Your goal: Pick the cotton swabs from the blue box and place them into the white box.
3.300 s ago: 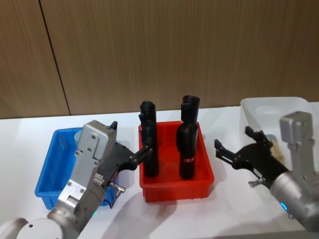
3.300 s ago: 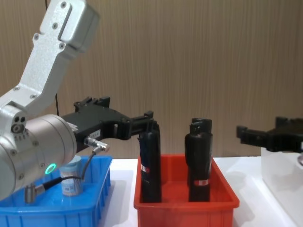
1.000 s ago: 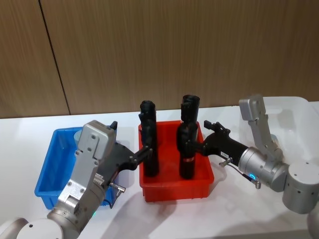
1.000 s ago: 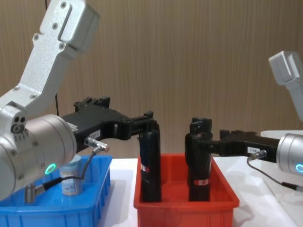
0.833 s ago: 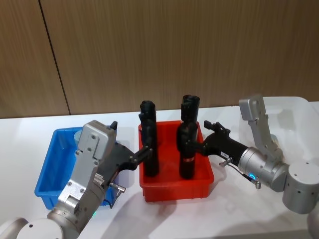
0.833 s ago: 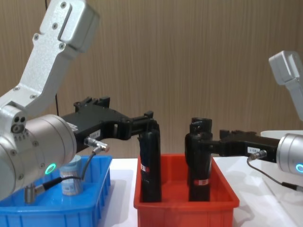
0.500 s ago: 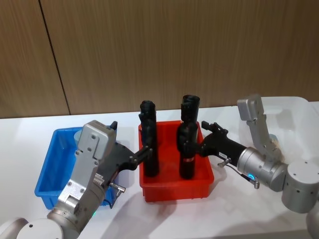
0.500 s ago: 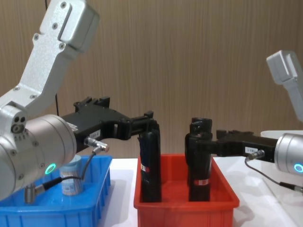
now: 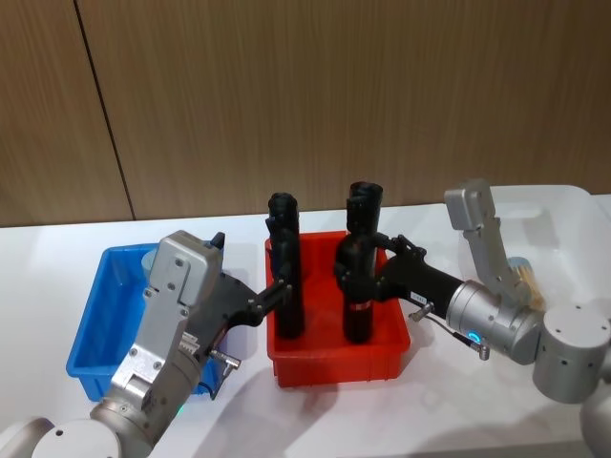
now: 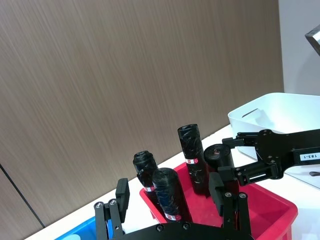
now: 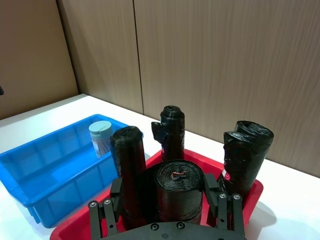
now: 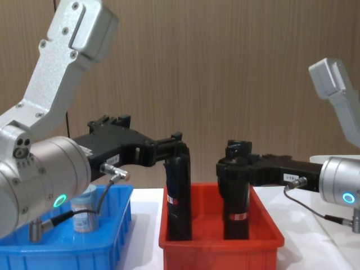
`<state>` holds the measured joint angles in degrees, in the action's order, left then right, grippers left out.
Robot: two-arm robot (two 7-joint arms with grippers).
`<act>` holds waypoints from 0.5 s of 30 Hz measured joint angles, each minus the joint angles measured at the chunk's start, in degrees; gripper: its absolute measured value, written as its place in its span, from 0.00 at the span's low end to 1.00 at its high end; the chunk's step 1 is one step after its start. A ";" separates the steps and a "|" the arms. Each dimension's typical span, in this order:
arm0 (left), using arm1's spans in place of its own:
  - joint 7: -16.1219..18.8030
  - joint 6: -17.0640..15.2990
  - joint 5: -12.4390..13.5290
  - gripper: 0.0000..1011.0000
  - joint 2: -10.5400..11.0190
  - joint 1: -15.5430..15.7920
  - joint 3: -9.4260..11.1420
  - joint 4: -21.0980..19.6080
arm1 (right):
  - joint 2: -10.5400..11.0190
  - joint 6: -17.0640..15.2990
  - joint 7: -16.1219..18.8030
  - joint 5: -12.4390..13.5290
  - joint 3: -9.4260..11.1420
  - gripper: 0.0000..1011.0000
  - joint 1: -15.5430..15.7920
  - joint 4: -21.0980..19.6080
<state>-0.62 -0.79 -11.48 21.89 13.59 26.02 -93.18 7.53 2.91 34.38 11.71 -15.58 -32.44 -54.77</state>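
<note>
4 black tubes (image 9: pixel 284 277) stand in the red bin (image 9: pixel 393 343). Right gripper (image 9: pixel 368 272), fingers spread, straddles 1 tube. Left gripper (image 9: pixel 272 291) fingers spread. Swab jar (image 12: pixel 84 211) in blue box (image 9: pixel 91 353); white box (image 9: pixel 496 215) right.

A head camera looks down from above at the table, a chest camera looks low across it from close by, and both wrist cameras face forward; all four share the red bin (image 9: pixel 391 345) of black tubes (image 12: pixel 236 191).

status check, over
Right end effector open, straddling front black tube in red bin. Left end effector open by the bin. Cotton swabs untouched in blue box.
</note>
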 joint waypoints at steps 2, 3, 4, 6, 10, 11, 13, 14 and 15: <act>0.00 0.00 0.00 0.99 0.00 0.00 0.00 0.00 | -0.07 0.04 0.16 -0.03 -0.08 0.99 -0.14 0.14; 0.00 0.00 0.00 0.99 0.00 0.00 0.00 0.00 | -0.09 0.05 0.20 -0.04 -0.11 0.99 -0.20 0.21; 0.00 0.00 0.00 0.99 0.00 0.00 0.00 0.00 | -0.15 0.10 0.30 -0.08 -0.16 0.99 -0.35 0.37; 0.00 0.00 0.00 0.99 0.01 0.00 0.00 0.00 | -0.20 0.16 0.33 -0.11 -0.20 0.99 -0.50 0.53; 0.00 0.00 0.00 0.99 0.00 0.00 0.00 0.00 | -0.32 0.36 0.36 -0.18 -0.29 0.99 -0.91 1.01; 0.00 0.00 0.00 0.99 0.00 0.00 0.00 0.00 | -0.37 0.43 0.36 -0.19 -0.30 0.99 -1.12 1.28; 0.00 0.00 0.00 0.99 0.00 0.00 0.00 0.00 | -0.43 0.50 0.36 -0.20 -0.31 0.99 -1.32 1.53; 0.00 0.00 0.00 0.99 0.00 0.00 0.00 0.00 | -0.45 0.53 0.36 -0.21 -0.31 0.99 -1.42 1.67; 0.00 0.00 0.00 0.99 0.00 0.00 0.00 0.00 | -0.51 0.62 0.34 -0.22 -0.31 0.99 -1.64 2.00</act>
<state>-0.62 -0.79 -11.48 21.89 13.59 26.02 -93.17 7.03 3.53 34.71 11.50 -15.89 -34.09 -52.77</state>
